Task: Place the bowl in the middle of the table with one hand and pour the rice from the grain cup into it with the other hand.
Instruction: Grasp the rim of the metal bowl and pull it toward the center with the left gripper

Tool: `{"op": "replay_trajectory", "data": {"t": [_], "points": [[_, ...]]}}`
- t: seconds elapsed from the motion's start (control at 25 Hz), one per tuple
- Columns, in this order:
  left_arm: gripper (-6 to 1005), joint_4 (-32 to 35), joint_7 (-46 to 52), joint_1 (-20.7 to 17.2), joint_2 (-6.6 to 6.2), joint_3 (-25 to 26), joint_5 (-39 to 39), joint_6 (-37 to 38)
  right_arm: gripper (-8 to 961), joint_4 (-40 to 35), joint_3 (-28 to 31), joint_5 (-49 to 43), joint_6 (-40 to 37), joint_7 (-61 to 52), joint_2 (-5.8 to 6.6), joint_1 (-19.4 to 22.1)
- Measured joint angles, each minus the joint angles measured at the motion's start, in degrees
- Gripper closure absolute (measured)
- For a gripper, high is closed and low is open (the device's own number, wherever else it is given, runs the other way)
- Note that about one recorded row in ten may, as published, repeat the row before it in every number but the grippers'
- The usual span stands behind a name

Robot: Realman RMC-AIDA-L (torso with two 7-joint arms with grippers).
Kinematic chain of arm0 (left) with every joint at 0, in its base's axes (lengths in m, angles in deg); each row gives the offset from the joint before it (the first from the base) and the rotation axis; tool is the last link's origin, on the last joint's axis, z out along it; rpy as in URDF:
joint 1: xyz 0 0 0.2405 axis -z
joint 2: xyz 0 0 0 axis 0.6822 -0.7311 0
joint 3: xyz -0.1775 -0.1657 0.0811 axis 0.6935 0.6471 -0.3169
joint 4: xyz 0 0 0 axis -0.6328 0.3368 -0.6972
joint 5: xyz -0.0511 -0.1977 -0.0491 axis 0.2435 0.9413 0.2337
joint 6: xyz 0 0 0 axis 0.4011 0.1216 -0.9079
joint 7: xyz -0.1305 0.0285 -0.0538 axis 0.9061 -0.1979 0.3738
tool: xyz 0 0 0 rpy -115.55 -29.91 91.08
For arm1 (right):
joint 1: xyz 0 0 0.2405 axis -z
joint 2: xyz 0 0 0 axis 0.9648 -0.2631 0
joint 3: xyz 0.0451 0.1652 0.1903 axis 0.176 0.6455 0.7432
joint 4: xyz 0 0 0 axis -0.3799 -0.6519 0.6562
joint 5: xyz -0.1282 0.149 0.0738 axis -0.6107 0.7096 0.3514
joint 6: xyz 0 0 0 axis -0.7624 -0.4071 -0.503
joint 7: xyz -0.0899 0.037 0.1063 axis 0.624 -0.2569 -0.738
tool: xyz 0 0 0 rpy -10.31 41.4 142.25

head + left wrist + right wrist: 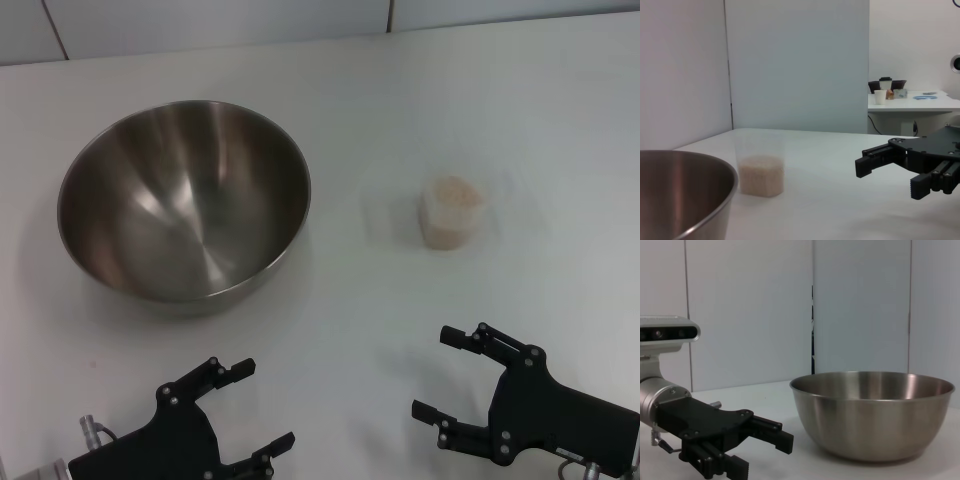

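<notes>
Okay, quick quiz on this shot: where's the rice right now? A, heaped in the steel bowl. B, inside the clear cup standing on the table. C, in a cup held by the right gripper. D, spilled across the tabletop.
B: the rice sits in the grain cup, which stands on the table apart from the empty bowl and ahead of the open right gripper.

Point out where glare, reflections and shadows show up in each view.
Head view: bright streaks of glare inside the large shiny stainless-steel bowl, a soft shadow under it on the plain white table; the small clear plastic grain cup nearly vanishes against the white. Left wrist view: the cup's walls barely show above the pale rice. Right wrist view: vertical light bands on the bowl's outer wall.
</notes>
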Motion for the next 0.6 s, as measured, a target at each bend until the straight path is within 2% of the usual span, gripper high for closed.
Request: {"op": "replay_trajectory", "data": {"t": [0.44,0.6], "points": [[184,0.0,0.0,0.1,0.00,0.0,-0.1,0.2,120,0.0,-0.2,0.0,0.0,0.0,0.11,0.0],[191,1.2,-1.0,-1.2,-0.10,2.0,0.6,5.1,120,-0.1,0.1,0.5,-0.3,0.0,0.10,0.1]]}}
